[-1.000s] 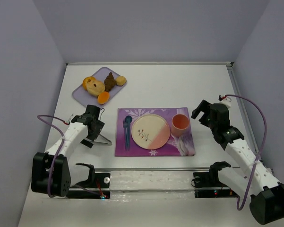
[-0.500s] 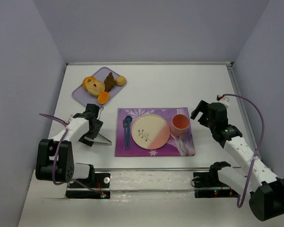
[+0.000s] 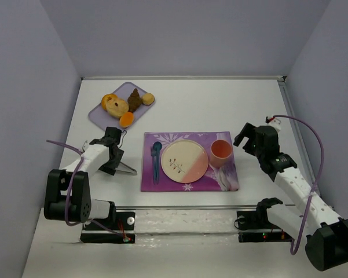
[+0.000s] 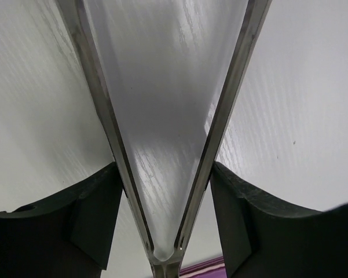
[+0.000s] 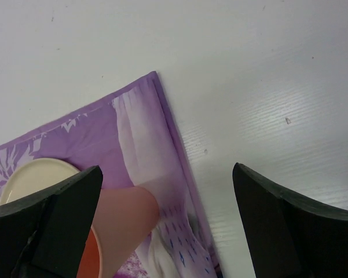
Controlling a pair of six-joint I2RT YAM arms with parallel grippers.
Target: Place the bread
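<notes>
Left gripper (image 4: 163, 174) is closing on steel tongs (image 4: 101, 110) near hinge, flat on table (image 3: 208, 104) left of placemat (image 3: 162, 139); right gripper (image 5: 167, 174) gapes by cup (image 3: 221, 152). Bread (image 3: 126, 120) sits on far-left tray (image 3: 98, 119). Best: firm, centred hold before lifting toward tray.

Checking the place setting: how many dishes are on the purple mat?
2: the plate sits at the middle of the purple mat, and the pink cup stands just right of it. The blue cutlery left of the plate is not counted.
</notes>
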